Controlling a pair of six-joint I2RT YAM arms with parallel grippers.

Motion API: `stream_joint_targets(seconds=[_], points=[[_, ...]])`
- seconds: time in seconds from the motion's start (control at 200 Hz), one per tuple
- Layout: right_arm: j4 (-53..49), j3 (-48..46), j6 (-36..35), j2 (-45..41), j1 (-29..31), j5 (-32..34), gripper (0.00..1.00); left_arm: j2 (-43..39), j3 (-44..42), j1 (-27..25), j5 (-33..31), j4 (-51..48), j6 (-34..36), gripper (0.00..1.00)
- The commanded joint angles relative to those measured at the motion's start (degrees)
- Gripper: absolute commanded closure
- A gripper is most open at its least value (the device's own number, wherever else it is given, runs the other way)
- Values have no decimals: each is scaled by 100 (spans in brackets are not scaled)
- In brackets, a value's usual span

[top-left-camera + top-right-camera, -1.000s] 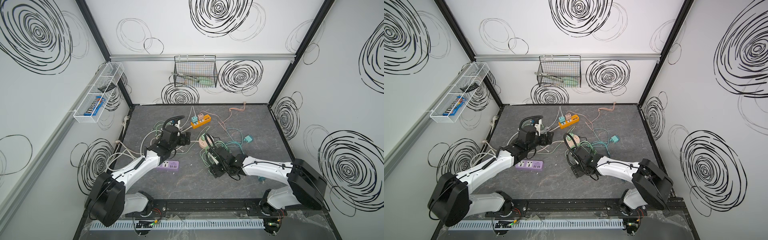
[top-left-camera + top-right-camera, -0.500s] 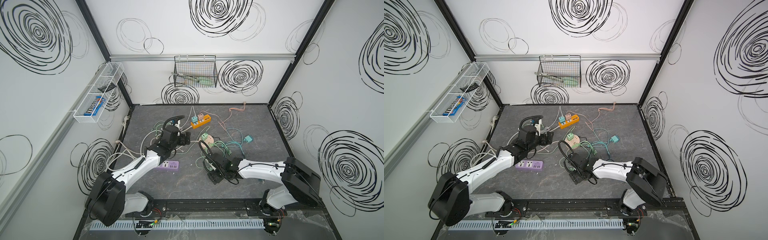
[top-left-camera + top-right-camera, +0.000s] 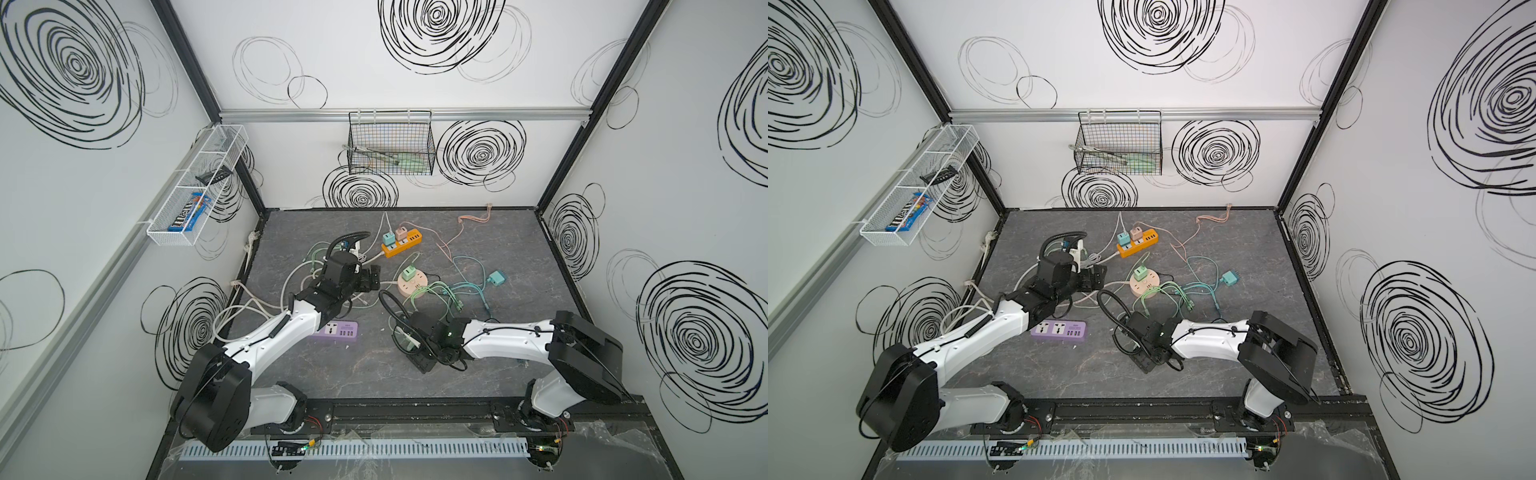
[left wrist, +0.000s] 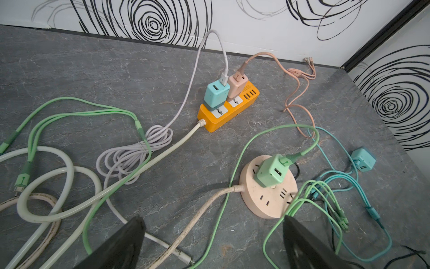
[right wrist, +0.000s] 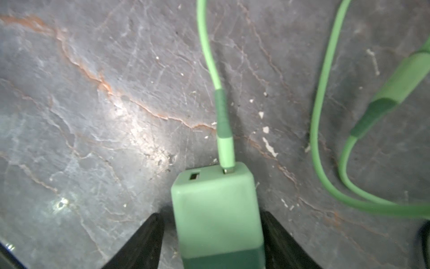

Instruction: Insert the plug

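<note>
Right end effector [image 5: 211, 215] straddles green plug [image 5: 214, 198], not yet pinching — close squarely on its flanks; left end effector [image 4: 213, 219] spread, empty.

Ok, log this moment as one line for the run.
left hand: open, empty | right hand: open, straddling green charger | charger not plugged in yet

On the grey table [image 4: 93, 69], near its far edge by the wall, lies an orange power strip [image 4: 229, 111]. 2 chargers stand plugged in it, a teal charger [image 4: 215, 94] and a pink charger [image 4: 237, 85]. Nearer, a round socket [image 4: 267, 202] carries 1 green charger [image 4: 271, 172]. A white cable [image 4: 130, 151] lies coiled. The left gripper [image 4: 211, 244] has its 2 black fingers [image 4: 121, 246] wide apart.
</note>
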Motion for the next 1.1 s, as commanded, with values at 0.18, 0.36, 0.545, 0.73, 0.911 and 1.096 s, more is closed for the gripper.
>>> stream_joint_targets(seconds=[0.18, 0.36, 0.545, 0.73, 0.911, 1.096], points=[[-157, 11, -142, 111, 124, -29, 47, 47, 201, 193, 60, -2, -276, 4], [-72, -58, -81, -125, 129, 375, 54, 4, 229, 240, 292, -26, -229, 4], [399, -349, 25, -938, 131, 1054, 58, -90, 378, 233, 937, -175, 88, 4], [1297, -913, -15, -2019, 125, 1718, 57, -345, 537, 154, 2030, -456, 543, 3], [1750, -1153, -239, -2628, 132, 2163, 57, -301, 1025, -124, 3283, -1472, 1332, 0], [2231, -1343, -657, -3096, 133, 2448, 57, -338, 1199, -438, 4483, -2093, 1919, 1]])
